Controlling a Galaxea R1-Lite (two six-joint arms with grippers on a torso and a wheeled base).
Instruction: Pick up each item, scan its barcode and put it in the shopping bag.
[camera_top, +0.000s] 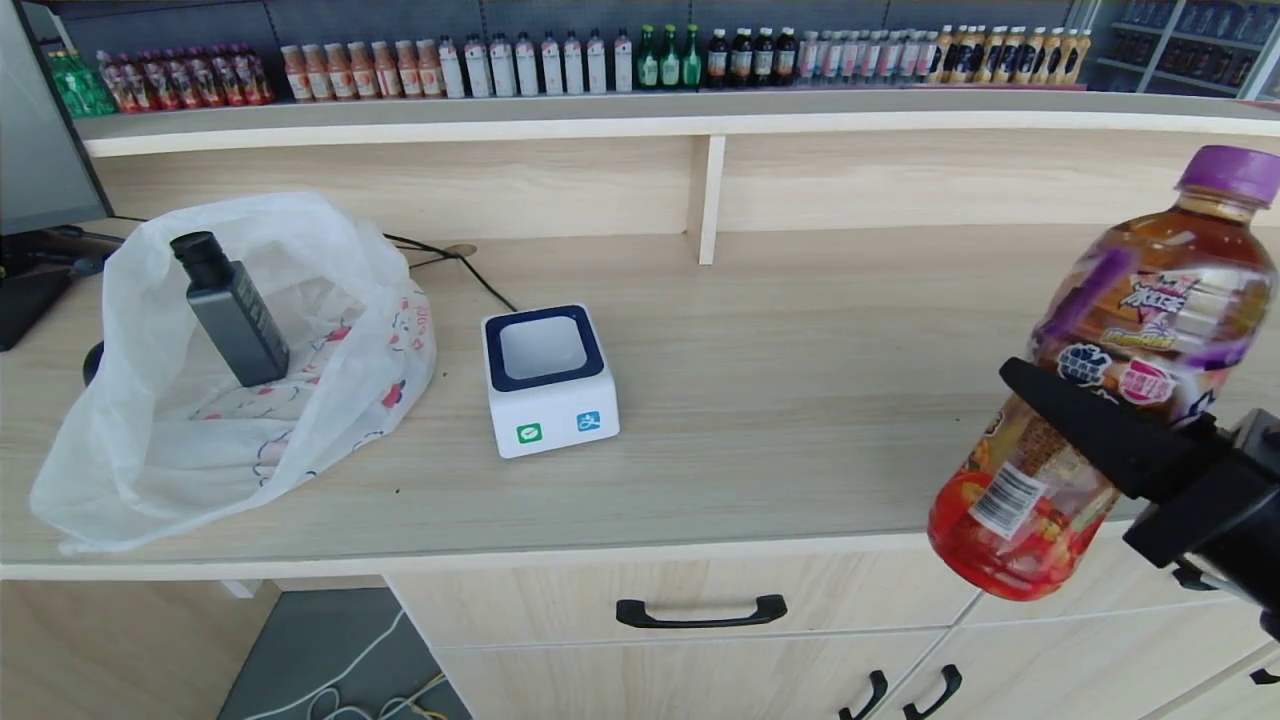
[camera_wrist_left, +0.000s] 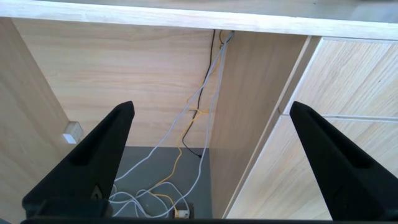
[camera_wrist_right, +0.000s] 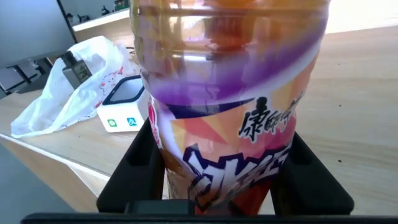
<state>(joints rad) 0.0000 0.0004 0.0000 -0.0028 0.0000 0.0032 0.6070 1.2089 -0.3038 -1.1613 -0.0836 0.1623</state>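
My right gripper (camera_top: 1100, 440) is shut on a tea bottle (camera_top: 1110, 370) with a purple cap, amber drink and a colourful label, held tilted in the air off the counter's front right edge. In the right wrist view the bottle (camera_wrist_right: 230, 106) sits between the black fingers (camera_wrist_right: 134, 168). A white scanner box (camera_top: 548, 378) with a dark blue rim stands mid-counter. Left of it lies the white shopping bag (camera_top: 330, 300), open, with a dark grey bottle (camera_top: 232, 310) leaning inside. My left gripper (camera_wrist_left: 211, 162) hangs open below the counter, nothing between its fingers.
A black cable (camera_top: 470, 270) runs from the scanner toward the back. A monitor (camera_top: 40, 150) stands at the far left. Rows of drink bottles (camera_top: 640, 60) line the back shelf. Drawers with black handles (camera_top: 700, 610) front the counter. Loose cables (camera_wrist_left: 180, 143) hang under it.
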